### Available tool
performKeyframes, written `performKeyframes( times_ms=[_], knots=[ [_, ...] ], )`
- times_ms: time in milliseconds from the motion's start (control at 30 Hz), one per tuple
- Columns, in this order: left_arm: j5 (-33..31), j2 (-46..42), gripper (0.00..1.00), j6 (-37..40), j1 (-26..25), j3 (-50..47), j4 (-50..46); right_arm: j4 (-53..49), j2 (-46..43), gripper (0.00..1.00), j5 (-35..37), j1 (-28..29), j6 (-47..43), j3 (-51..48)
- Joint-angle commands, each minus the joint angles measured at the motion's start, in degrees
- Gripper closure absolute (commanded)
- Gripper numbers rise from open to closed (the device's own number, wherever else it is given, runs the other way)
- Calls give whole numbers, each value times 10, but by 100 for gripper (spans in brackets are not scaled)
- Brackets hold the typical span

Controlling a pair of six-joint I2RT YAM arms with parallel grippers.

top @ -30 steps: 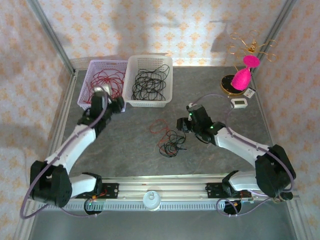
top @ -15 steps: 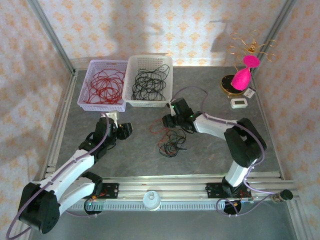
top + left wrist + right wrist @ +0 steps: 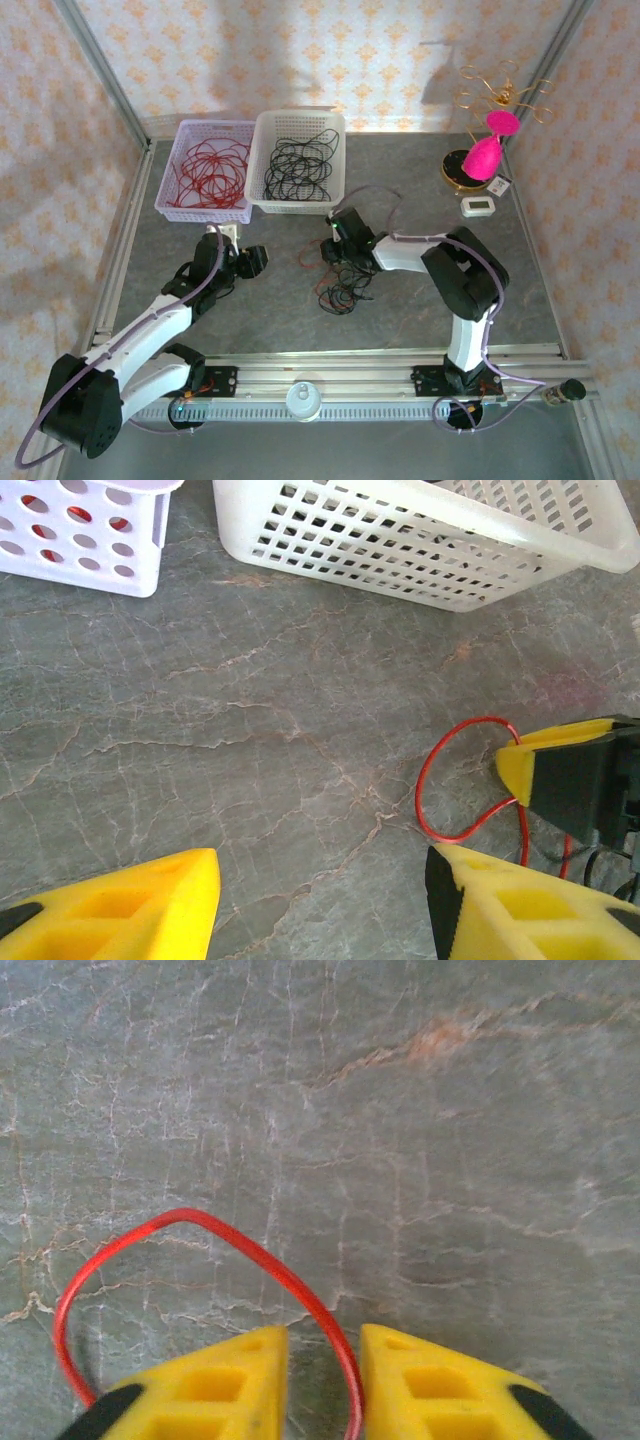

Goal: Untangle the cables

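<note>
Red cable [image 3: 200,1222] loop runs btwn right gripper [image 3: 325,1360] fingers, narrowly parted, not pinching. Left gripper [image 3: 320,890] part open over table [image 3: 250,730], near black cable [image 3: 343,287] tangle.

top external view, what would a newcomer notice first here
The tangle of red and black cables at the centre of the table, with the right gripper at its far edge, a red loop between its narrowly parted yellow jaws. Behind, a lilac basket of red cables beside a white basket of black ones.
</note>
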Motion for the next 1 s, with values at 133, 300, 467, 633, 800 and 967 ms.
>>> performKeyframes(
  times_ms=[133, 300, 467, 633, 800, 967],
  knots=[
    [2, -23, 40, -3, -2, -3, 16, 5, -41, 97, 48, 16, 6, -5],
    [62, -46, 41, 17, -6, -3, 41, -25, -143, 100, 83, 56, -15, -15],
    [148, -85, 33, 11, -16, -24, 148, -53, -221, 100, 98, 72, 0, -9],
    [186, -66, 22, -41, -15, -52, 273, -49, -284, 100, 80, 72, 10, -16],
    [253, 4, 24, -129, -17, -78, 441, -39, -321, 100, 56, 72, 13, -20],
    [265, 41, 33, -137, -22, -71, 487, -27, -337, 100, 49, 73, 19, -32]
  ],
)
